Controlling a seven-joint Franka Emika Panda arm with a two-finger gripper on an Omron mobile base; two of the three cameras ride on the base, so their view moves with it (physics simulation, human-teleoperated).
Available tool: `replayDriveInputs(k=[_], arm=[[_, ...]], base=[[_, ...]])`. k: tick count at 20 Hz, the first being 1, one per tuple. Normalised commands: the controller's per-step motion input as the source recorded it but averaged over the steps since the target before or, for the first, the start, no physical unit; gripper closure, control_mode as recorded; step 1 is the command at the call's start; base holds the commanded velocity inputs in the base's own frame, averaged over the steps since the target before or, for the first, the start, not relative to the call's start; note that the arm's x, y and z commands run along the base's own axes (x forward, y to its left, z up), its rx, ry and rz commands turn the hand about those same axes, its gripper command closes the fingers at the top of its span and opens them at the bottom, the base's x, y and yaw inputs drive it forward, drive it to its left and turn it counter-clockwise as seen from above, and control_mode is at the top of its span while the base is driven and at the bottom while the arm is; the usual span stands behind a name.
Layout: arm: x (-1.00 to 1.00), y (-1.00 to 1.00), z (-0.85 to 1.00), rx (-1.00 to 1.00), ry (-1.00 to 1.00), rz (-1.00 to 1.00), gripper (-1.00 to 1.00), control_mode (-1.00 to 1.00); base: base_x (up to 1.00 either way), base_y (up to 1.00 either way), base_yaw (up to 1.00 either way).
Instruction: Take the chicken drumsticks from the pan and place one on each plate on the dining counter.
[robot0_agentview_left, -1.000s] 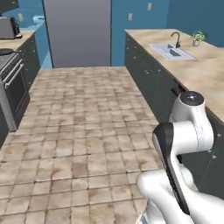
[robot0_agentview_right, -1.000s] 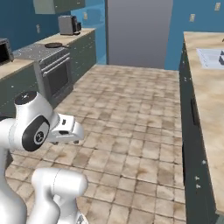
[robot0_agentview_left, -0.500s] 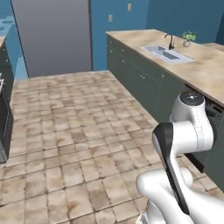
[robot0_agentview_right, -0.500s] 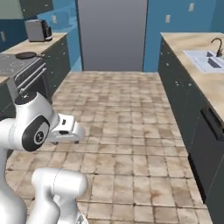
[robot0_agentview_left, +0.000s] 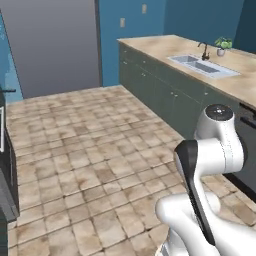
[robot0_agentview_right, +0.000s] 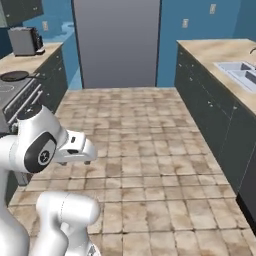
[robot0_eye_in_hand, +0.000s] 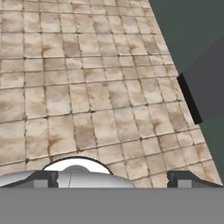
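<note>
My base has swung right since a moment ago, the pan (robot0_agentview_right: 14, 76) now far left; gripper (robot0_eye_in_hand: 113, 178) spread, empty, nothing fetched.

Home kitchen, rendered. Upper right of left base view: beige counter (robot0_agentview_left: 165, 47) with sink (robot0_agentview_left: 200, 65) over dark cabinets. Stove (robot0_agentview_right: 20, 92) with pan (robot0_agentview_right: 14, 76) at left of right base view; tiled floor (robot0_agentview_right: 145, 135), blue walls.

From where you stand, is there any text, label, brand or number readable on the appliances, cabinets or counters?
None. No legible text anywhere.
The toaster shows no brand or markings.
The stove front shows no readable dial numbers.
The wall outlets are plain plates.
The cabinets and sink counter carry no labels.
</note>
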Motion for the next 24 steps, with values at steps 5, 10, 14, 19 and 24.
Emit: replayDriveInputs(k=[5,10,14,19,24], arm=[[0.00,0.00,0.00,0.00,0.00,0.00,-1.00,1.00],[0.00,0.00,0.00,0.00,0.00,0.00,-1.00,1.00],[0.00,0.00,0.00,0.00,0.00,0.00,-1.00,1.00],[0.00,0.00,0.00,0.00,0.00,0.00,-1.00,1.00],[0.00,0.00,0.00,0.00,0.00,0.00,-1.00,1.00]], base=[[1.00,0.51,0.03],[1.00,-0.05,0.35],[1.00,-0.19,0.52],[0.94,-0.28,0.57],[0.89,-0.39,0.53]])
